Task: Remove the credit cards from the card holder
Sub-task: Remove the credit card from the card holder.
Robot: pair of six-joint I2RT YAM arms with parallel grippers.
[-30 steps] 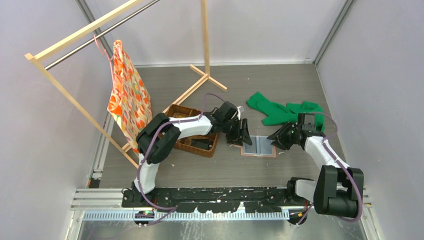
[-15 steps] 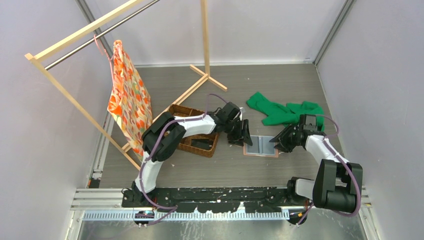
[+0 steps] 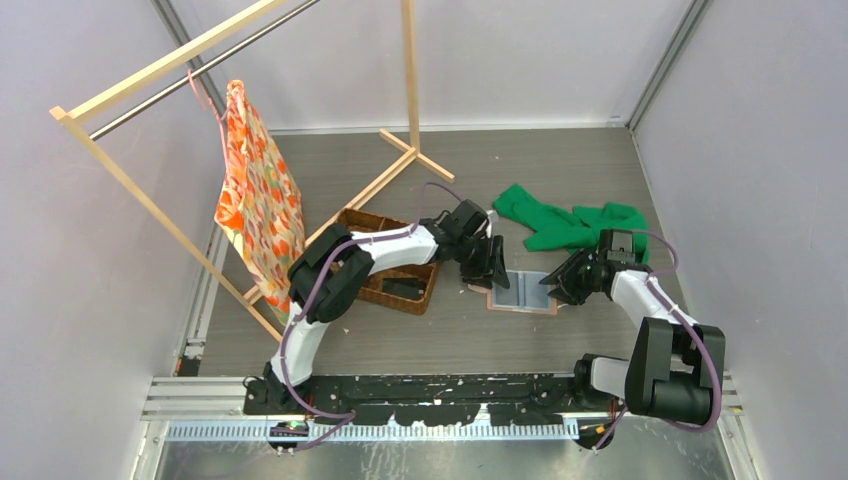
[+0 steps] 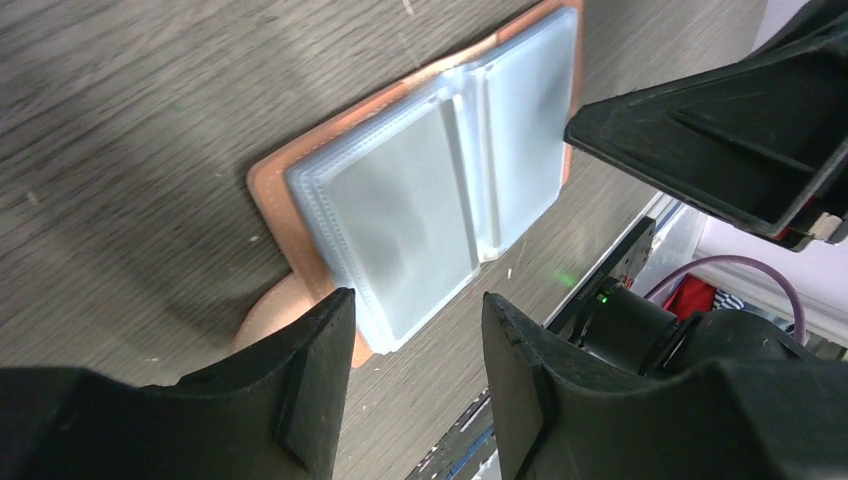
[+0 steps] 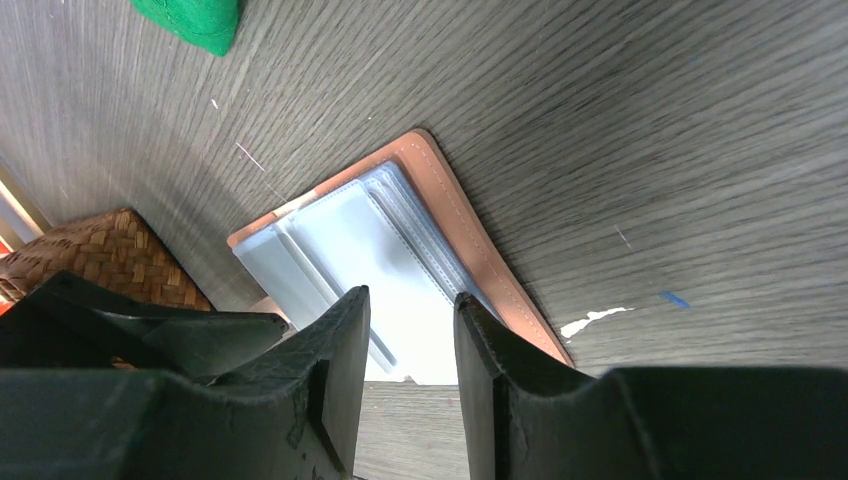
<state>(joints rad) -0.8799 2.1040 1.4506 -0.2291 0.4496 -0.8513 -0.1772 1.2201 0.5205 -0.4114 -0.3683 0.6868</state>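
The card holder (image 3: 521,292) lies open and flat on the table, a salmon-pink cover with pale clear sleeves inside. No credit cards can be made out in the sleeves. My left gripper (image 3: 487,268) hovers over its left edge, open and empty. In the left wrist view the card holder (image 4: 420,190) sits just beyond the left gripper (image 4: 415,310), with its strap tab (image 4: 270,315) by the left finger. My right gripper (image 3: 560,285) is open over the right edge. In the right wrist view the right gripper (image 5: 410,300) straddles the near side of the card holder (image 5: 350,230).
A brown woven basket (image 3: 385,265) sits left of the card holder, under the left arm. A green cloth (image 3: 570,225) lies behind the right gripper. A wooden clothes rack (image 3: 410,80) with an orange patterned cloth (image 3: 258,195) stands at the back left.
The left gripper has shifted slightly right, closer over the card holder's left edge, and its jaws have narrowed a little. The right gripper has edged in towards the right edge.
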